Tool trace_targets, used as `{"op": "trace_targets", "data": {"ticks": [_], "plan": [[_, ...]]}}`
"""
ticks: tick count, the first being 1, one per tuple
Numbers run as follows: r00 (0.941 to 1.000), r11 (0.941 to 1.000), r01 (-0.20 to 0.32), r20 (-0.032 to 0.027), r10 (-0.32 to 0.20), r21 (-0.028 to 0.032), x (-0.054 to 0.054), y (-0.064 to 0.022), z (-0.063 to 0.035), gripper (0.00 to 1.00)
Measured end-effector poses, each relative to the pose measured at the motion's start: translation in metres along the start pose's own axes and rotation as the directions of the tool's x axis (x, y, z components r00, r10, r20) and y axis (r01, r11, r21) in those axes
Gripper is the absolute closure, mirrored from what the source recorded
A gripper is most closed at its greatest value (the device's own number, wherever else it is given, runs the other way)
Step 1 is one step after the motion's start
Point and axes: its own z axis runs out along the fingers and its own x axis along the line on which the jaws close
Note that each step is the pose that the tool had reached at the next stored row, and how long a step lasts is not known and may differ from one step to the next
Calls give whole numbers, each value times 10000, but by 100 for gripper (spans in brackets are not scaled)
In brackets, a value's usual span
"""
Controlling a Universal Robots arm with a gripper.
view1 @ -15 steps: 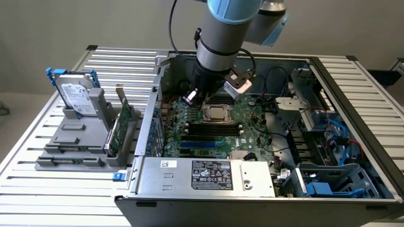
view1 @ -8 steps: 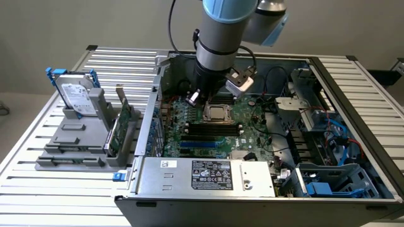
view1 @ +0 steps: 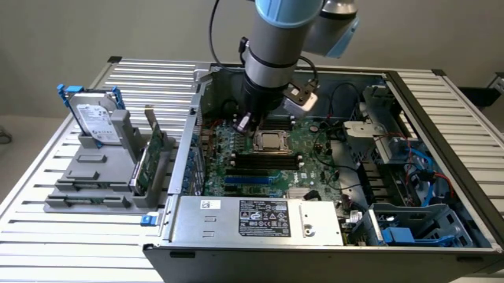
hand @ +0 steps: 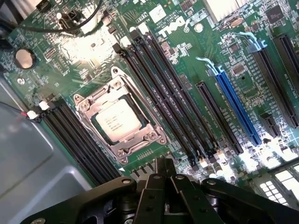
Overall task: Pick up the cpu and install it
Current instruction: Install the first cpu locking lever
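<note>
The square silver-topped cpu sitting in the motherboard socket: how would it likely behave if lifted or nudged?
The small flat square silver-topped cpu looks rigid and probably light. Its smooth metal top may be slippery. Lying flat inside the metal socket frame, it likely won't slide or tip.

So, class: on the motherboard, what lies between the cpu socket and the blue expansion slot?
In the wrist view, black memory slots and one black expansion slot lie between the cpu and the blue slot.

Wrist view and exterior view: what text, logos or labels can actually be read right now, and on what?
"DELL": white logo printed on the green motherboard, seen rotated.
Cpu in its socket: faint print on the metal top, too blurred to read.
Power supply label: black sticker with white marks, too small to read.
Hard drive in the grey holder: white label, print unreadable.
</note>
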Motion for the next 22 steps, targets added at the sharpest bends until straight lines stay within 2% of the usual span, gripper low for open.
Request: {"op": "trace_targets", "data": {"ticks": [3, 6, 11, 14, 17, 22], "plan": [[9985, 9986, 532, 100, -532, 59, 1, 0, 1, 89], [9942, 9944, 1052, 202, -1054, 124, 1, -1, 0, 89], [9807, 9812, 1917, 355, -1925, 242, 3, -1, 2, 89], [9686, 9695, 2432, 448, -2444, 319, 3, -1, 2, 89], [9534, 9546, 2951, 534, -2970, 404, 3, -1, 3, 89], [9222, 9243, 3777, 665, -3808, 552, 2, 0, 7, 89]]}}
